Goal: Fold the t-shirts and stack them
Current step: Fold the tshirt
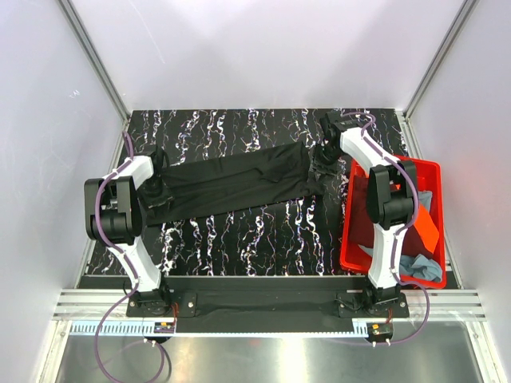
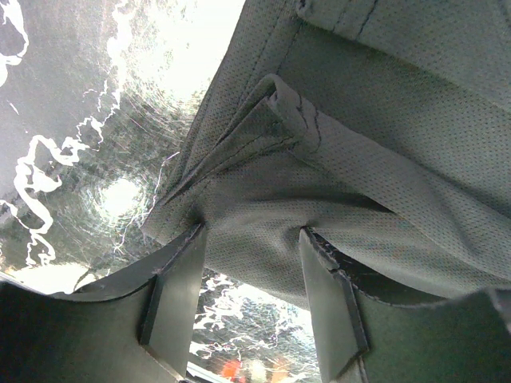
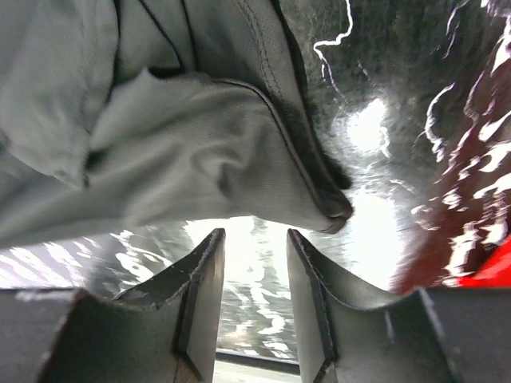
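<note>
On the left, your left pincer (image 2: 251, 239) stood with its jaws partway apart at the left end of the black shirt (image 1: 239, 179). A flat stretch of the cloth lay across the gap at its tips, and it did not look squeezed. A hemmed fold of the shirt sat bunched just beyond the fingers.

The black shirt itself lay on the marbled table (image 1: 239, 239). It was drawn out in a long band that ran from the left pincer across the middle and rose slightly toward the far right.

At that right end, your right pincer (image 3: 254, 239) was partly open with nothing between its jaws. A rounded lump of the shirt rested on the table just past its tips, and bare table showed through the gap.

Further right, the red bin (image 1: 348, 231) stood at the table's right edge. It held a maroon shirt (image 1: 361, 203), an orange shirt (image 1: 427, 227) and a grey-blue shirt (image 1: 419, 267), none of them folded, with the right arm reaching over the bin.
</note>
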Controlling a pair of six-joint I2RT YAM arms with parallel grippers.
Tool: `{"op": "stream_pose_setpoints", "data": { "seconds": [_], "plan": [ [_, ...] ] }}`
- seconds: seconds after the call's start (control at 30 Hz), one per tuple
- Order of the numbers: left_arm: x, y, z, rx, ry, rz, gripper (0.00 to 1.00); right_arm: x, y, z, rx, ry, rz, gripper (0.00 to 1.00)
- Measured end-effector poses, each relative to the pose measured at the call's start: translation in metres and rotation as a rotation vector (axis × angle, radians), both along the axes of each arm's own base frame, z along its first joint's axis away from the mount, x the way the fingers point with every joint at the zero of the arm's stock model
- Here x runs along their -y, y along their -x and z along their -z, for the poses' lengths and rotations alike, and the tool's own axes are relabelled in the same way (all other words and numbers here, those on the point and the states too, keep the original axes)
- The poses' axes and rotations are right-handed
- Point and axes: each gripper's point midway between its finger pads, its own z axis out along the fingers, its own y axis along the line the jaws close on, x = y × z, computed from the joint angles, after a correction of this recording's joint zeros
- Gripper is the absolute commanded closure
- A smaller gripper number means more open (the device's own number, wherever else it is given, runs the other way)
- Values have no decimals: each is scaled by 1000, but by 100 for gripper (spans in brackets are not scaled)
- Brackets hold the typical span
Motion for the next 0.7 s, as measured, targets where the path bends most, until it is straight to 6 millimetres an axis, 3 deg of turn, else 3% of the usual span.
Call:
{"op": "stream_pose_setpoints", "data": {
  "seconds": [0.2,0.4,0.7],
  "plan": [
    [0,0,0,1,0,0,44,-12,-1,2,-51,-67,230,52],
    [0,0,0,1,0,-1,44,-13,25,27,-153,-102,503,48],
    [0,0,0,1,0,-1,44,-15,-5,25,-86,-153,723,47]
  ]
}}
